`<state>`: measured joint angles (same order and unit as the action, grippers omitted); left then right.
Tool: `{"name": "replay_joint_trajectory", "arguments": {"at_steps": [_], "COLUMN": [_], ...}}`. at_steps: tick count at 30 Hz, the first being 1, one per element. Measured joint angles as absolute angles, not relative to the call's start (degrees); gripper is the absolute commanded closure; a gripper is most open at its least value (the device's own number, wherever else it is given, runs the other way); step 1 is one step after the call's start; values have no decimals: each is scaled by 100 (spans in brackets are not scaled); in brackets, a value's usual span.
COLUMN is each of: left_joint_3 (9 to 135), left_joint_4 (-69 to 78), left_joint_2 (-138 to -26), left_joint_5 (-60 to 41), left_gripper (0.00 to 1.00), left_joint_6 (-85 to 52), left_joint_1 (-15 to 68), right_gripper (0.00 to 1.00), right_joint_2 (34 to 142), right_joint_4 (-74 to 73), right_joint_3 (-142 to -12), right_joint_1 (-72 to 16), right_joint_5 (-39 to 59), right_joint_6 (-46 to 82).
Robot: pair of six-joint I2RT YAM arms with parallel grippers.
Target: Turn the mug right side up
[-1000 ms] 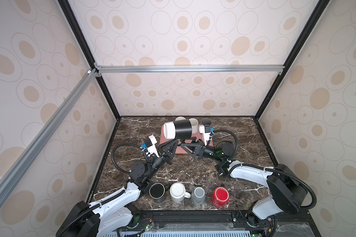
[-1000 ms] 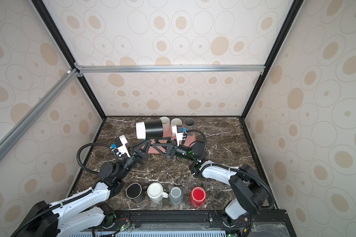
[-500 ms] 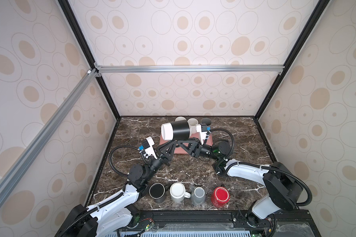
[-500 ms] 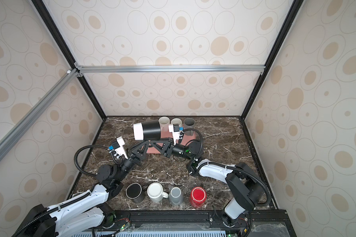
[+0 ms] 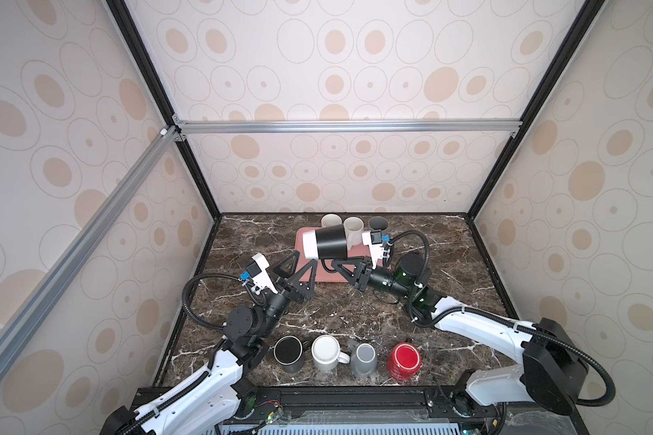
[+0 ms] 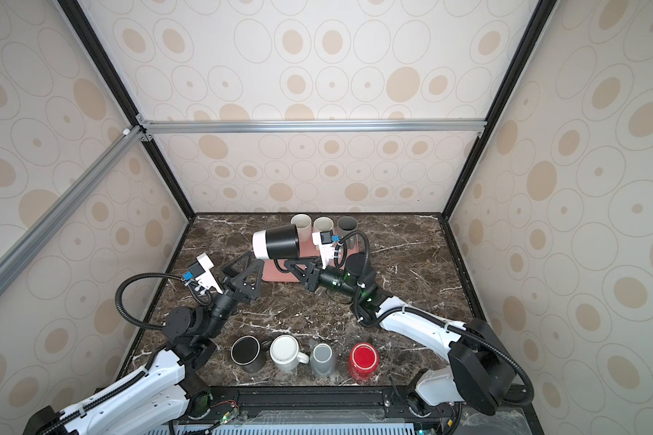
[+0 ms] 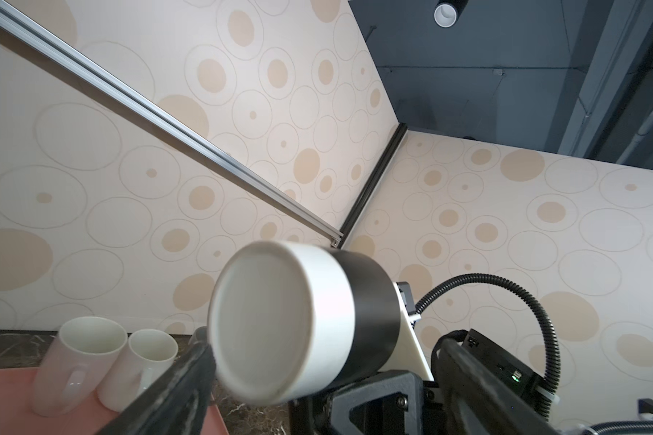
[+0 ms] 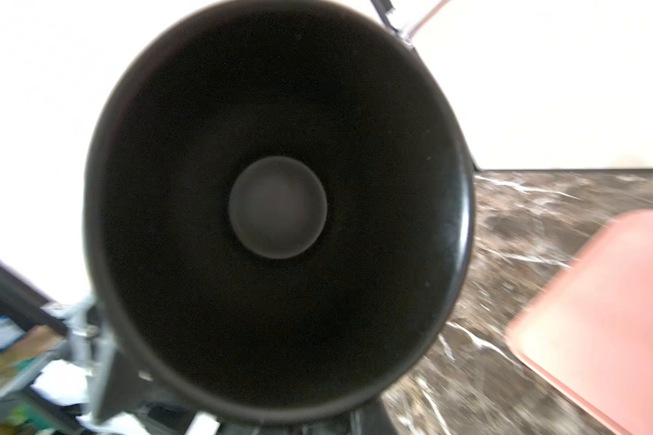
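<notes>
The left gripper [image 5: 303,257] and right gripper [image 5: 337,265] are framed in black triangles — the arms [image 5: 479,328] are shelled white, jointed black, and looped by ribbed black cables [image 5: 185,297].

mug [image 5: 325,244]: smooth glazed ceramic look; black body glossy at the rim, white base band matt
table [image 5: 449,256]: polished dark marble look, white veins
tray [image 5: 323,277]: smooth matt pink plastic
red mug [image 5: 404,360], toward the camera from the tray: glossy glaze
frame bar [image 5: 336,126]: brushed metal
</notes>
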<state>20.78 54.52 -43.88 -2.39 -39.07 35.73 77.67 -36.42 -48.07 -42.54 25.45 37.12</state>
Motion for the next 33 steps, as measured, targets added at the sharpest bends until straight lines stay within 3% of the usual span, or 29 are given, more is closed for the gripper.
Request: {"name": "replay_joint_trajectory", "arguments": {"at_steps": [6, 16, 24, 33], "left_joint_3": [2080, 2082, 2082, 2082], "left_joint_4": [4696, 3879, 3699, 3618], "left_joint_2": [-3837, -3640, -3592, -3559], "left_joint_5": [340, 696, 786, 821], "left_gripper": [1, 0, 1, 1], "left_joint_6": [-3614, -3334, -3208, -3159], "left_joint_1": [3573, 3573, 3573, 3573], "right_gripper": [100, 100, 100, 100], "right_joint_2": [8082, 9478, 9998, 10197], "right_joint_4": [-1114, 1559, 2620, 2856], "right_joint_3": [-5800, -7448, -7559, -7575], "right_joint_1": [-4224, -4213, -3520, -2945], "right_joint_5": [1782, -3, -869, -1302], "right_joint_6": [2888, 1636, 1166, 974]}}
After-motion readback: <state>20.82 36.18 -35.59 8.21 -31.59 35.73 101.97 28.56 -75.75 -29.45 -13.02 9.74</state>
